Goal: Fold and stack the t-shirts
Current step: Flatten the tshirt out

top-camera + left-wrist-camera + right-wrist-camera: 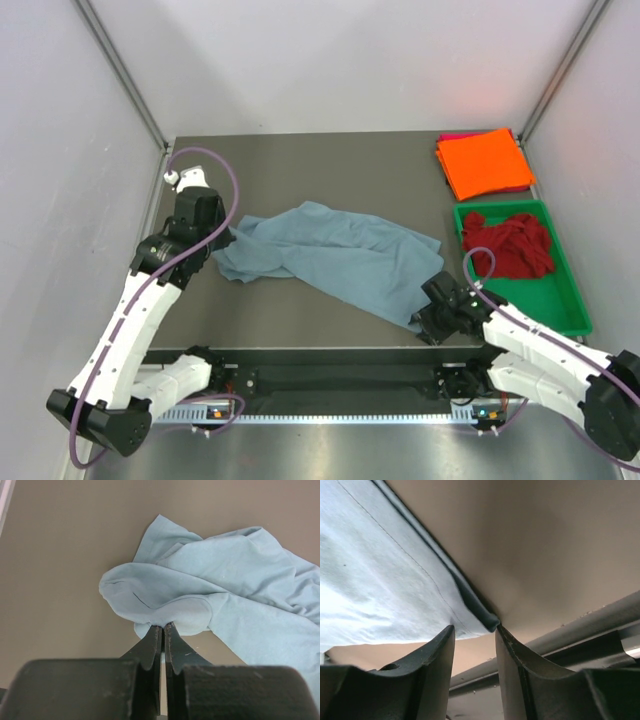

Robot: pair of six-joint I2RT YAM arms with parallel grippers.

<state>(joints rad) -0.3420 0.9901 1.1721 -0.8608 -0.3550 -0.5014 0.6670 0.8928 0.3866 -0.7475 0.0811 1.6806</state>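
Between left pincer (163,626) tips sits the blue-grey t-shirt (225,580)

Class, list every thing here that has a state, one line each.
blue-grey t-shirt: unfolded, crumpled
orange t-shirt: folded, stacked
pink t-shirt: beneath orange one
dark red t-shirt: crumpled in green tray
left gripper: jaws shut on blue-grey t-shirt
right gripper: jaws open at shirt's corner

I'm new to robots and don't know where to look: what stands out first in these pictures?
A rumpled blue-grey t-shirt sprawls across the middle of the table, the left gripper pinched shut on its left end, the right gripper open at its near right corner. At the far right corner a folded orange t-shirt lies neat and flat; just in front, a dark red t-shirt sits crumpled in a green tray.
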